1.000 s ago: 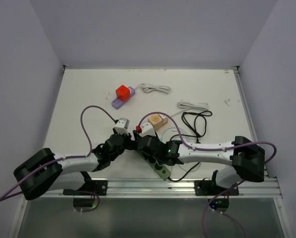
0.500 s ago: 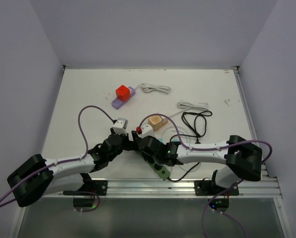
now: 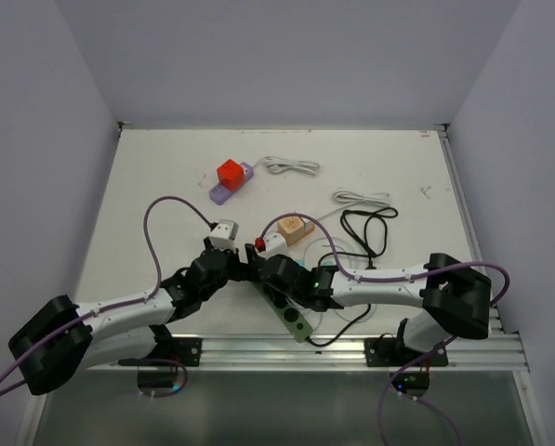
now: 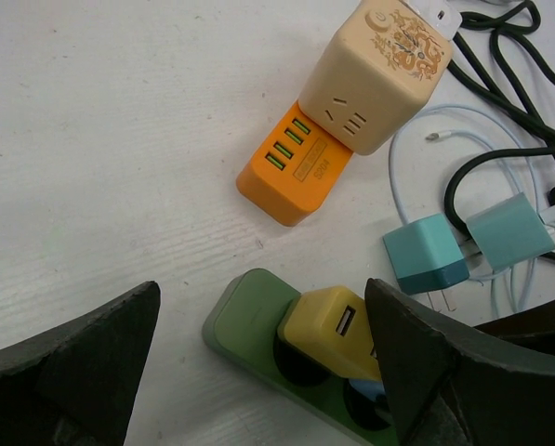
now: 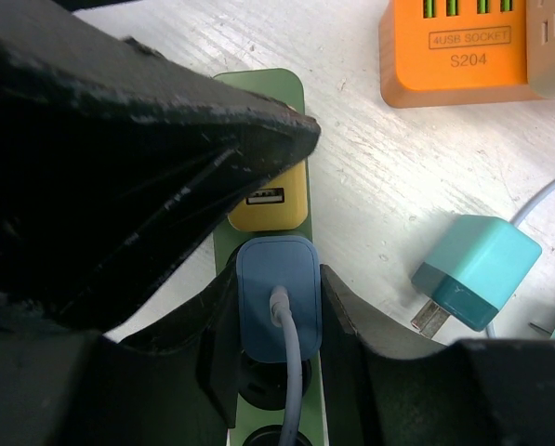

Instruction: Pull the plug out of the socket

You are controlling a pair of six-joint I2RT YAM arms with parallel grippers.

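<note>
Your left arm stretches low across the counter from the near left. The left pincer is spread wide over the end of the green power strip, with the yellow USB charger between its fingers. Your right arm reaches in from the right. The right pincer is clamped on the sides of the blue plug, which sits in the strip just beside the yellow charger. A teal charger lies loose nearby.

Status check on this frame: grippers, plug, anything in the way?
Left gripper open over green strip. Right gripper shut on blue plug, plug seated. Yellow plug tight alongside.
</note>
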